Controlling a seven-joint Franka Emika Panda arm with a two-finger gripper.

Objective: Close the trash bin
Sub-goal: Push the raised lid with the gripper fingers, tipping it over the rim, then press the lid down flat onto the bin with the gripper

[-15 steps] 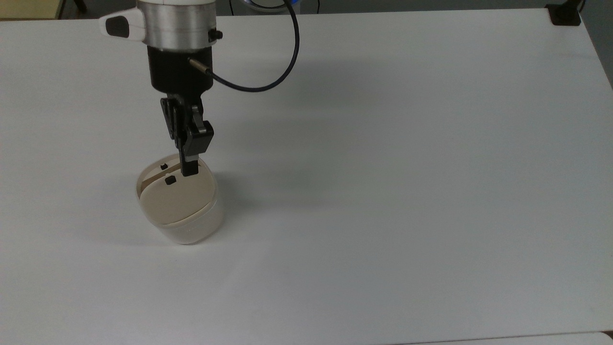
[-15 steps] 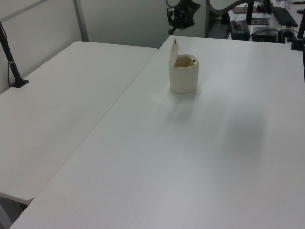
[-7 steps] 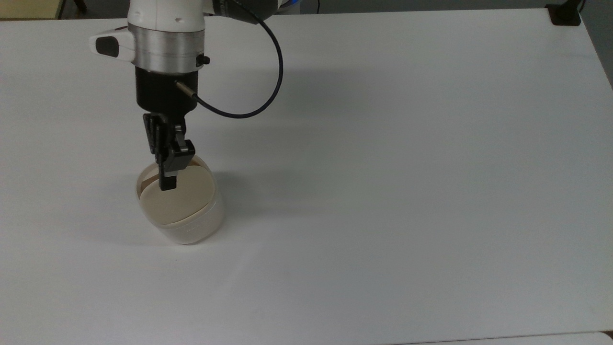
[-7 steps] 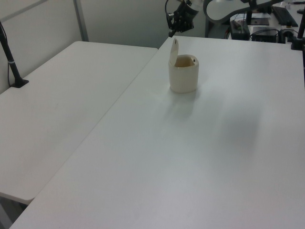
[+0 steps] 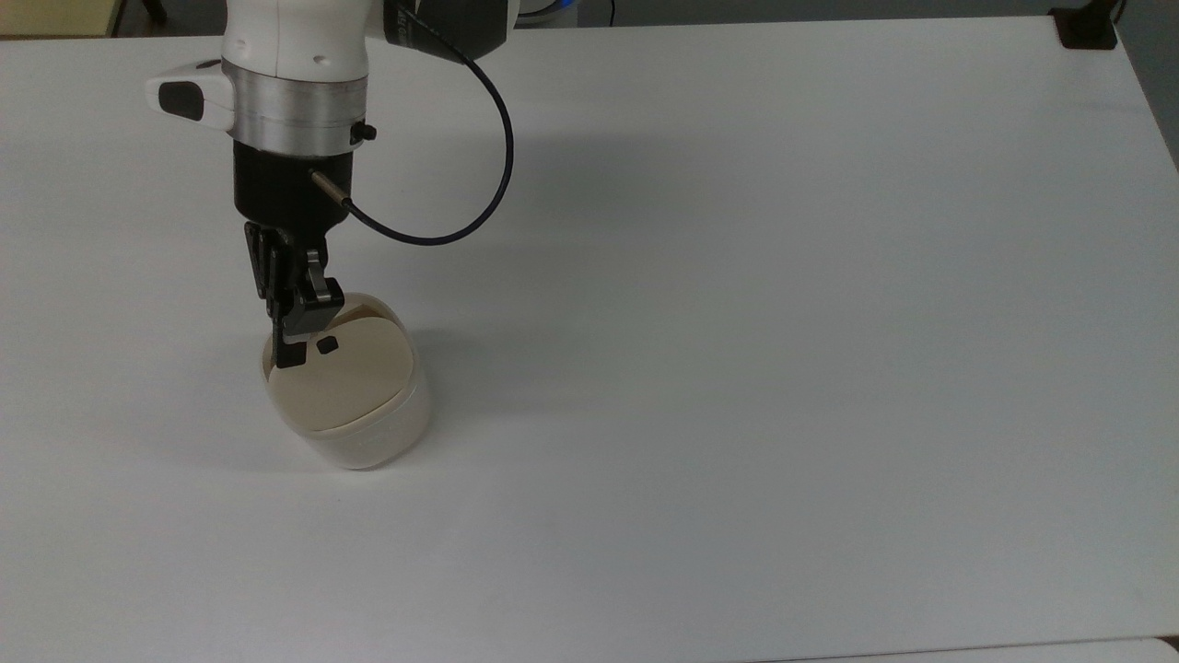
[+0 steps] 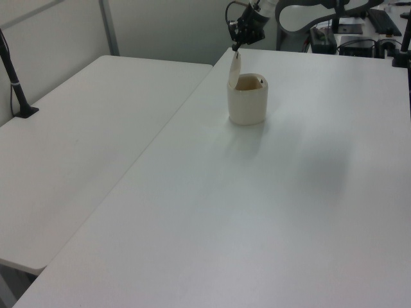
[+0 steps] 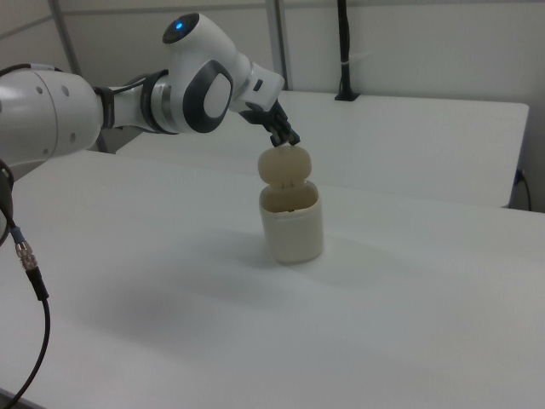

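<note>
Gripper [image 7: 289,141], fingers seemingly together and holding nothing, hovers at the top edge of the upright lid [image 7: 284,164] of the trash bin [image 7: 292,223] (mid-table [image 7: 409,307]), where an off-centre push could tip the light bin rather than fold the lid.

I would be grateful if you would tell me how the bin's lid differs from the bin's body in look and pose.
The lid is a thin, flat beige flap; the body is a deep, cream-white tub. The lid stands raised on its hinge at the body's edge, leaving the mouth open, while the body sits upright on the table. The lid carries a small black button; the body's outer wall is plain. Both share a rounded-square outline.
</note>
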